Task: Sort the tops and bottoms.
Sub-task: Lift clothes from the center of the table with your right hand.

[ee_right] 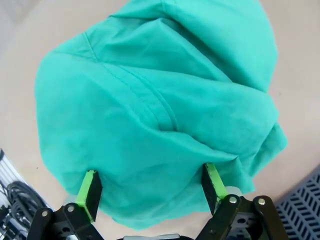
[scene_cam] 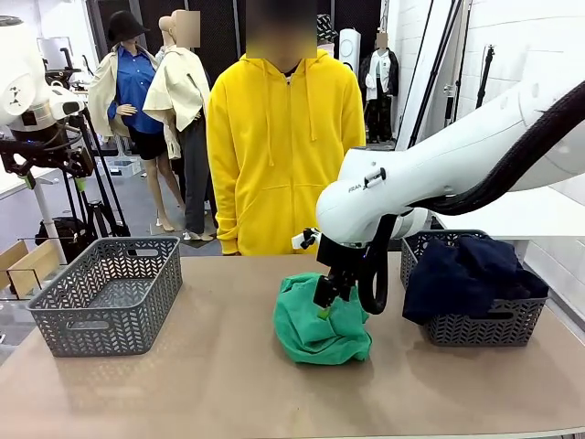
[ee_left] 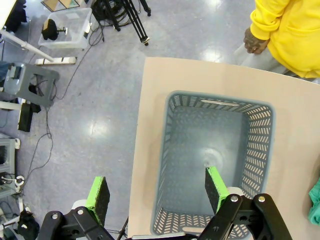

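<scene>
A bright green garment [scene_cam: 320,331] lies bunched in the middle of the table. My right gripper [scene_cam: 327,300] hangs right over its top. In the right wrist view the right gripper [ee_right: 151,187] is open, with its green pads [ee_right: 90,192] on either side of a fold of the green garment [ee_right: 150,100] and not closed on it. Dark navy garments [scene_cam: 466,274] fill the grey basket [scene_cam: 475,327] on the right. My left gripper [ee_left: 156,189] is open and holds nothing, high above the empty grey basket [ee_left: 172,150] on the left.
The empty left basket [scene_cam: 110,293] stands near the table's left edge. A person in a yellow hoodie [scene_cam: 279,155] stands at the far side, with one hand [ee_left: 254,40] near the table's corner. Tripods and cables crowd the floor to the left.
</scene>
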`<state>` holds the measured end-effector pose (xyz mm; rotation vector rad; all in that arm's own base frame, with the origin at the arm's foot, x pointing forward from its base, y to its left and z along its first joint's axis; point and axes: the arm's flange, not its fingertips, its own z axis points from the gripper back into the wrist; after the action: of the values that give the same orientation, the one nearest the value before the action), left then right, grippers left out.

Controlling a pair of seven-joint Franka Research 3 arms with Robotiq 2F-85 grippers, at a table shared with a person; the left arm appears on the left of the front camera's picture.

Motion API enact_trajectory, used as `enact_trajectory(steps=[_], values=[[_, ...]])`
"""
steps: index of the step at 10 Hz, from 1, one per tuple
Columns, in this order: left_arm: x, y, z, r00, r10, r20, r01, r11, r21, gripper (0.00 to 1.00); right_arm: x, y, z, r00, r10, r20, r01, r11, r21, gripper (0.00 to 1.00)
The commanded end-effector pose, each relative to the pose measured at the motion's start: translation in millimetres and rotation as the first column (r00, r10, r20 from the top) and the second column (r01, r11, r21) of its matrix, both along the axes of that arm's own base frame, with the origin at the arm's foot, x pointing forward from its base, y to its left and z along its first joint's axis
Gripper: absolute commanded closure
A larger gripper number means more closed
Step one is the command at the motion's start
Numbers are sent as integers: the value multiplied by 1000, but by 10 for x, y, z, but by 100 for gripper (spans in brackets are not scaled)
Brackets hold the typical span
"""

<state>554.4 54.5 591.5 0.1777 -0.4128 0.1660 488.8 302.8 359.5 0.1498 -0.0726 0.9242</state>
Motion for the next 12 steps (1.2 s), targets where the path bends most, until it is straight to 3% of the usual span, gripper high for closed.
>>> enact_trajectory(steps=[1,3,8,12], values=[[15,9,24,1000,9,-3,-9,1000,11,0,76,73,-96,1000,-2,-29,1,999,-40,0],[15,9,24,1000,9,-3,-9,1000,11,0,82,93,-136,999,-3,-37,1,999,-43,5],[15,9,24,1000,9,-3,-9,1000,11,0,72,106,-133,999,-2,-36,0,999,-40,99],[15,9,24,1000,9,-3,-9,1000,11,0,38,89,-130,999,-2,-36,0,999,-35,100]])
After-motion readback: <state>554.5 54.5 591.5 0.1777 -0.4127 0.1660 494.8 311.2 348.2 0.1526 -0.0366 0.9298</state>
